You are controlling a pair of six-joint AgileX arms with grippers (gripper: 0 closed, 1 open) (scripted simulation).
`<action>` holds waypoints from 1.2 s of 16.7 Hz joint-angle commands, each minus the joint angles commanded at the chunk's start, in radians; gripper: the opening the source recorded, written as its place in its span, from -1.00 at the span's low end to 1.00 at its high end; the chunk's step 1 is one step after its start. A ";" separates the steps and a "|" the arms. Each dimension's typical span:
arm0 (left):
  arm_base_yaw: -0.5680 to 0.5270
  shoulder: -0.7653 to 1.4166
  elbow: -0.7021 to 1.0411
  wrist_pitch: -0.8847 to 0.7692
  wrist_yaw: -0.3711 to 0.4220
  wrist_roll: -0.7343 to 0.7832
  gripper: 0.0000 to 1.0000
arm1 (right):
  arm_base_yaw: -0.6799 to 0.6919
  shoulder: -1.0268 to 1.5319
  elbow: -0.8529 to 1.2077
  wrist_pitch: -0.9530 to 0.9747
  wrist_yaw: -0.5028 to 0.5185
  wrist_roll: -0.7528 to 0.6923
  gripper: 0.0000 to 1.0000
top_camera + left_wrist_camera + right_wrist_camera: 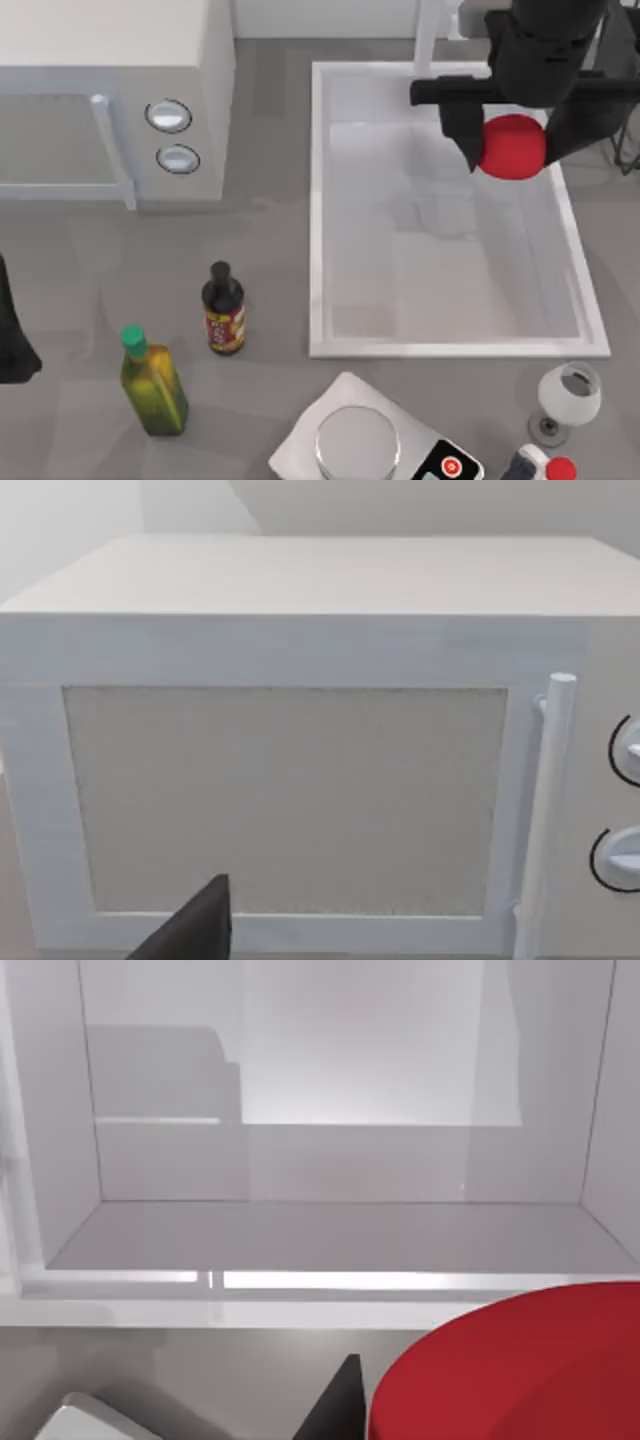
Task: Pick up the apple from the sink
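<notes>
The bright-red apple [512, 146] hangs over the back right part of the white sink [318, 200], held between the dark fingers of my right gripper [510, 140], which is shut on it. In the right wrist view the apple [520, 1370] looms large in front of the sink's pale basin [340, 1230], with one dark finger [335, 1410] beside it. My left arm [12, 330] stays parked at the table's left edge; a dark finger [195, 930] shows in the left wrist view before the microwave.
A white microwave [110, 100] stands at the back left. A dark sauce bottle [223, 310] and a green oil bottle [153, 385] stand front left. A kitchen scale [370, 440], a wine glass [568, 395] and a red-capped bottle [550, 468] sit along the front.
</notes>
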 joint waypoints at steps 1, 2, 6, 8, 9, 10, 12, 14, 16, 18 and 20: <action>0.000 0.000 0.000 0.000 0.000 0.000 1.00 | 0.004 0.002 -0.002 0.002 0.000 0.002 -1.00; 0.000 0.000 0.000 0.000 0.000 0.000 1.00 | 0.003 0.000 -0.004 0.003 -0.001 0.000 -1.00; 0.000 0.000 0.000 0.000 0.000 0.000 1.00 | -0.062 -0.100 -0.114 0.023 -0.004 -0.065 -1.00; 0.000 0.000 0.000 0.000 0.000 0.000 1.00 | -0.123 -0.193 -0.230 0.039 -0.006 -0.126 -1.00; 0.000 0.000 0.000 0.000 0.000 0.000 1.00 | -0.158 -0.246 -0.299 0.049 -0.008 -0.161 -1.00; 0.000 0.000 0.000 0.000 0.000 0.000 1.00 | -0.195 -0.302 -0.375 0.059 -0.010 -0.198 -1.00; 0.000 0.000 0.000 0.000 0.000 0.000 1.00 | -0.271 -0.418 -0.534 0.079 -0.013 -0.275 -1.00; 0.000 0.000 0.000 0.000 0.000 0.000 1.00 | -0.346 -0.533 -0.685 0.099 -0.017 -0.350 -1.00; 0.000 0.000 0.000 0.000 0.000 0.000 1.00 | -0.412 -0.632 -0.805 0.116 -0.020 -0.417 -1.00; 0.000 0.000 0.000 0.000 0.000 0.000 1.00 | -0.461 -0.705 -0.882 0.128 -0.022 -0.466 -1.00; 0.000 0.000 0.000 0.000 0.000 0.000 1.00 | -0.486 -0.739 -0.917 0.133 -0.023 -0.491 -1.00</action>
